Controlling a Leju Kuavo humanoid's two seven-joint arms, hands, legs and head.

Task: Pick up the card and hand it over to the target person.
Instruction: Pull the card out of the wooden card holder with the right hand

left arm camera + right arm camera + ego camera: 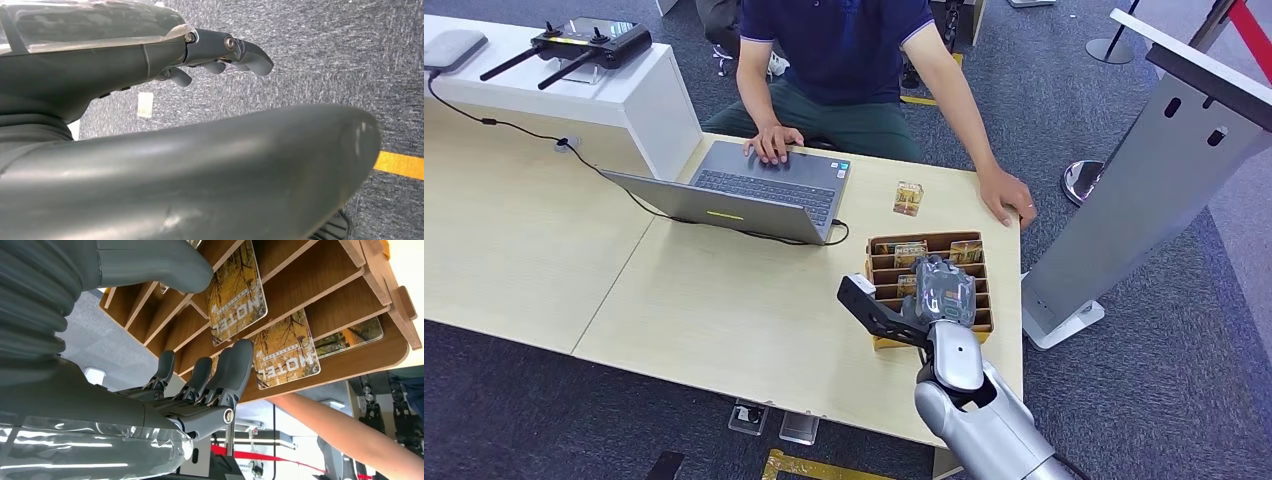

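The right hand (944, 290) is held directly over a slotted wooden rack (980, 318) standing at the right end of the counter (724, 320), in front of a seated person (844, 60). Hotel cards are kept upright in the rack's slots. In the right wrist view the fingers (235, 365) are seen extended and slightly apart, with their tips just beside the edge of one card (286, 350); the thumb (165, 265) is spread well away on the other side of the slots. Nothing is clamped yet, so the hand is judged to be unclosed and empty.

The card's flat face is parallel to the slot dividers, and its free edge points toward the hand, so a pinch would have to be made across the thin faces, with fingers on one side and thumb on the other. Whether the fingertips already touch the card cannot be told.

The left hand (220, 55) hangs over grey carpet with its fingers loosely curled and nothing held; the right hand is plainly the nearer one. A separate card (908, 198) lies on the counter beyond the rack, near the person's hand (1008, 196).
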